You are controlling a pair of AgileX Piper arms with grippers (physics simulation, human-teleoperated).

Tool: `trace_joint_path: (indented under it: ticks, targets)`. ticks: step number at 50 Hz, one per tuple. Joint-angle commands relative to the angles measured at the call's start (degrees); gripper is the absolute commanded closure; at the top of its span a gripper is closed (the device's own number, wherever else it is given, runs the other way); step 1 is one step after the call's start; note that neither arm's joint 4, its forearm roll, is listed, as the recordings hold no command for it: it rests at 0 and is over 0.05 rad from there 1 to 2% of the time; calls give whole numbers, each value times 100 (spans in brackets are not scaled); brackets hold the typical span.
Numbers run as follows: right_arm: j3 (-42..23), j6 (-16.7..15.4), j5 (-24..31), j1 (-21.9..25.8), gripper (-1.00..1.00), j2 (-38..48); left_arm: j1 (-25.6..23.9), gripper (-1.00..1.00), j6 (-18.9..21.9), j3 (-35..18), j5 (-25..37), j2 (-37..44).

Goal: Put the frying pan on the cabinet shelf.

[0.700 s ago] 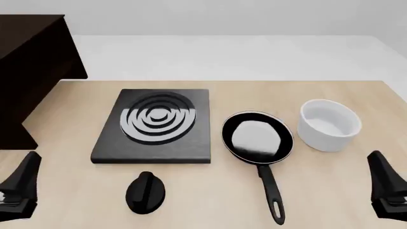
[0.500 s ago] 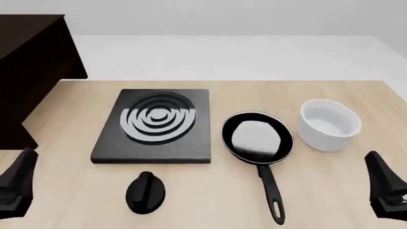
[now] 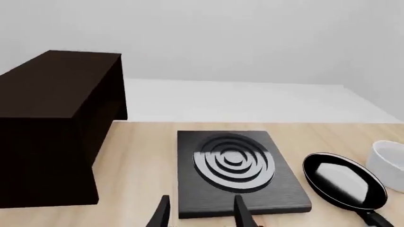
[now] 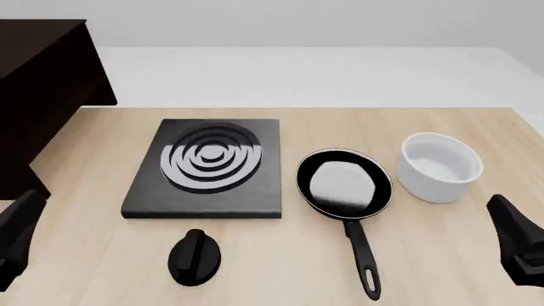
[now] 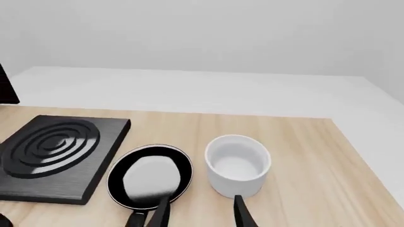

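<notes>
Front view, bottom corners: the left hand (image 4: 15, 245) sits at the lower left edge and the right hand (image 4: 516, 245) at the lower right edge, both above the light wooden desk (image 4: 281, 268). In each wrist view the two fingertips stand apart with open space between them, holding nothing.

Lower centre: a small black knob-shaped object (image 4: 195, 256) lies on the desk, just in front of the black square stove plate with grey rings (image 4: 208, 167).

Centre right: the small round black frying pan with glossy pale inside (image 4: 343, 182) rests flat on the desk between the stove plate and the white round bowl (image 4: 440, 166), touching neither. Its long black handle points toward the bottom edge of the frame.

Upper left: the large dark brown wooden cabinet (image 4: 42, 95) stands at the far left corner, well apart from the pan. Its shelf board cannot be made out.
</notes>
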Motion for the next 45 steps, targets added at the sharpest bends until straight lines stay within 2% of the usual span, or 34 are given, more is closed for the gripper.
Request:
trace_joint_path:
  ticks: [1,2,3,4,6,9,15,17,20,23,27,30,33,36,37,38,40,41,42,43,45]
  targets:
    - [-631,243,704,159,-100,88,-424,-100,-74,-627,716,330]
    - [-733,209,745,130,-100,111,-410,-100,-67,-642,751,290]
    - [-885,387,892,202,-100,-27,-373,-100,-88,-668,783,308]
    - [-962,206,959,371,-100,154,-343,-100,-166,-681,800,335]
    - [-1174,274,1154,478,-100,268,-333,-100,-163,-645,796,358]
    - [-1610,110,1531,507,-100,405,-335,-100,-99,-644,797,407]
    - [-2085,220,1921,736,-100,712,-281,-100,-166,-826,941,523]
    - [-2101,315,1970,776,-100,798,-283,-100,-142,-909,1025,531]
    - [-2023,-50,1987,875,-100,1020,-309,-100,-170,-981,1104,561]
    - [-2029,80,2013,997,-100,1163,-334,-100,-177,-982,1126,597]
    - [-2179,7,2090,1126,-100,1428,-425,-100,-106,-1015,1209,707]
    - [-2334,-45,2200,1272,-100,1545,-418,-100,-266,-1190,1310,756]
    - [-2494,95,2311,1469,-100,1787,-330,-100,-203,-1268,1300,778]
    - [-2560,426,2374,1595,-100,2025,-301,-100,-209,-1241,1282,798]
    - [-2561,455,2380,1418,-100,2191,-300,-100,-210,-1223,1277,795]
    - [-2600,465,2361,1451,-100,2198,-301,-100,-208,-1211,1282,788]
    - [-2605,206,2359,1470,-100,2387,-328,-100,-195,-1163,1277,779]
    - [-2641,267,2352,1483,-100,2434,-353,-100,-189,-1139,1276,788]
    - [-2684,516,2345,1351,-100,2574,-366,-100,-185,-1123,1271,788]
    - [-2704,553,2342,1360,-100,2599,-367,-100,-189,-1124,1269,797]
    - [-2793,395,2338,1497,-100,2752,-371,-100,-179,-1141,1277,829]
